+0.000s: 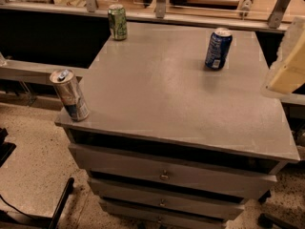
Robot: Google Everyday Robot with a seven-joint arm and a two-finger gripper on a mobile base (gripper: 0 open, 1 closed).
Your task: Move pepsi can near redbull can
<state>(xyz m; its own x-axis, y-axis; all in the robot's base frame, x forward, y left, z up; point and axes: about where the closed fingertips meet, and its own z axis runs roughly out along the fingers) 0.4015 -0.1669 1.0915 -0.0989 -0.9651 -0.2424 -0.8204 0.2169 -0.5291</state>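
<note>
Nearby things: a green can [117, 22] stands upright at the far left corner of the table [162, 104], well apart from the other two cans. Three drawers [164, 175] with small knobs sit under the top, and a rail [200, 19] with metal posts runs behind the far edge.
In the way: the straight line from pepsi can to redbull can crosses the middle of the grey top. The green can stands off that line, toward the back.
Hand [285, 67]: a pale cream shape at the right edge of the view, over the table's right side. It is to the right of the pepsi can and apart from it.
Hard to make out: the hand is cut off by the frame and blurred, so I cannot tell whether it is spread or pressed together. The lowest drawer runs out of view at the bottom.
Pepsi can [218, 48]: on the far right part of the table, upright, long axis vertical, silver top up, white lettering running down the near side.
Redbull can [70, 94]: at the near left corner, right by the edge, upright, pull tab on top.
</note>
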